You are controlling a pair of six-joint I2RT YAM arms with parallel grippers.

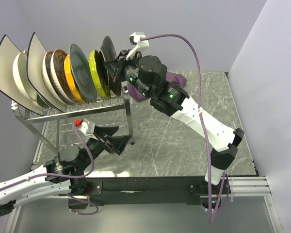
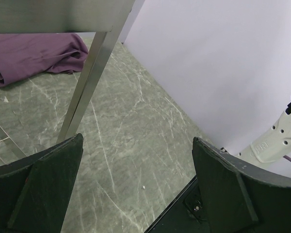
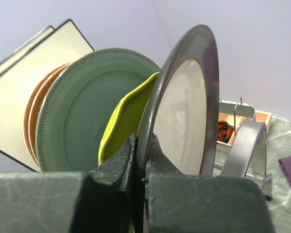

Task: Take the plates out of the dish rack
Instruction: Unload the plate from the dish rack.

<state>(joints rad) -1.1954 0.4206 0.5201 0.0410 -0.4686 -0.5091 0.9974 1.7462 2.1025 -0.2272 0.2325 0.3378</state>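
Tabletop (image 1: 174, 141) | right gripper (image 3: 140, 151) pinches black plate (image 3: 184, 121) | wooden box (image 3: 242, 121): right wrist only

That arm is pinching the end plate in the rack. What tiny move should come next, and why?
Probably a gentle lift straight up. The right gripper is shut on the rim of the black plate, which stands last in the dish rack close beside the lime-yellow plate; rising first should free it from the rack without knocking that neighbour.
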